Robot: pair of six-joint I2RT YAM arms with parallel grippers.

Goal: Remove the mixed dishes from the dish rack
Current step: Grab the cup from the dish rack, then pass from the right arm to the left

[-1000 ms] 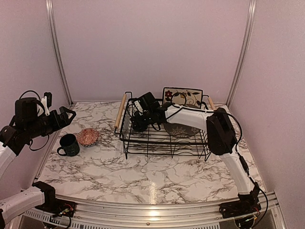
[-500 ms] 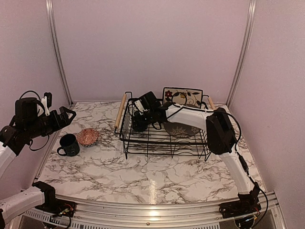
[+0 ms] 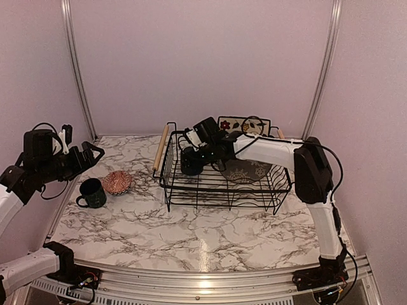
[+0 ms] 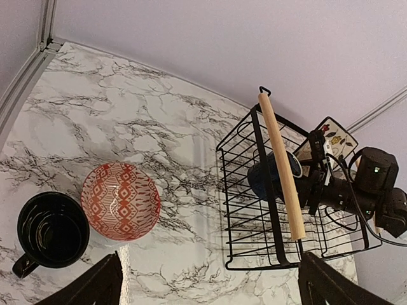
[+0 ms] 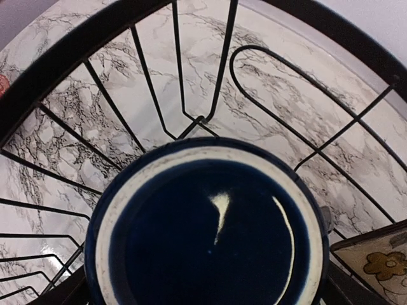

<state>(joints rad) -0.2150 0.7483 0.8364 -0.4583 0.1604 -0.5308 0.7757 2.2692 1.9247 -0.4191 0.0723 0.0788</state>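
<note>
The black wire dish rack (image 3: 191,190) stands at the middle back, and it also shows in the left wrist view (image 4: 236,210). My right gripper (image 3: 198,151) reaches into its left end and is shut on a dark blue mug (image 3: 191,162), held just above the rack floor. The mug's base (image 5: 206,244) fills the right wrist view. The grey plate (image 3: 247,171) and the square floral plate (image 3: 244,126) are in the rack. A teal mug (image 3: 91,193) and the small bowl (image 3: 117,182) sit on the table at the left. My left gripper (image 3: 86,155) hovers open above them.
The rack has wooden handles (image 3: 160,149) on its short sides. Metal frame posts (image 3: 77,70) stand at the back corners against the walls. The marble table (image 3: 203,235) has a metal rail along its near edge.
My right arm has risen and its elbow has swung right, lifting the mug a little inside the rack. The left arm has barely moved.
</note>
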